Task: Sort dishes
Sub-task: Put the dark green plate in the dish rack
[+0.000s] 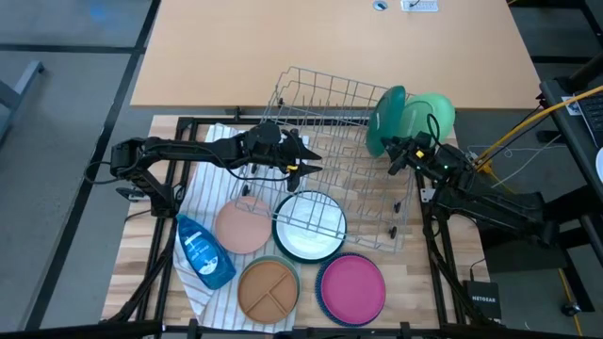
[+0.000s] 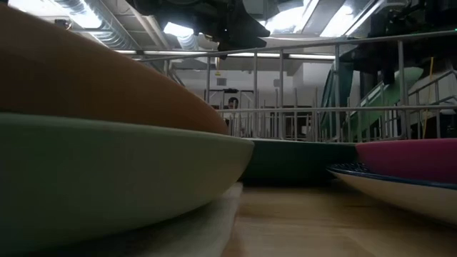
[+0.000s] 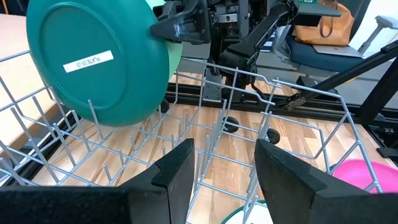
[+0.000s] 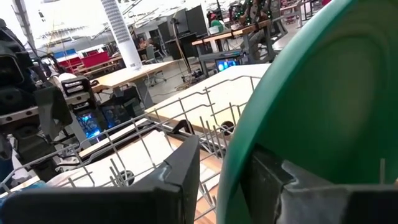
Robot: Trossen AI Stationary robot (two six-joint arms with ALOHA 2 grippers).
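A dark green plate [image 1: 386, 121] stands on edge at the far right corner of the grey wire rack [image 1: 330, 179], its labelled underside [image 3: 93, 62] facing my left wrist camera. A light green dish [image 1: 433, 115] stands right behind it. My right gripper [image 1: 398, 155] is shut on the dark green plate. My left gripper [image 1: 300, 158] hovers open over the rack's left part, its fingers [image 3: 177, 171] above the wires, touching nothing. Peach [image 1: 243, 226], white [image 1: 309, 228], tan [image 1: 268, 287] and magenta [image 1: 350, 287] dishes lie flat on the table's near part. My right gripper [image 4: 224, 155] pinches the dark green plate by its rim [image 4: 233, 162], one finger on each face, coming from the table's right side. The plate stands upright on edge with its lower rim [image 3: 118, 118] down among the rack's tines. Whether it rests on them I cannot tell.
The rack sits askew, its near edge over the white plate. A blue soap bottle [image 1: 203, 250] lies on a striped cloth [image 1: 203, 179] at the near left. The tan plate sits on a sage one [image 2: 107, 171], the magenta one [image 2: 414, 157] on another plate. Bare tabletop lies beyond the rack.
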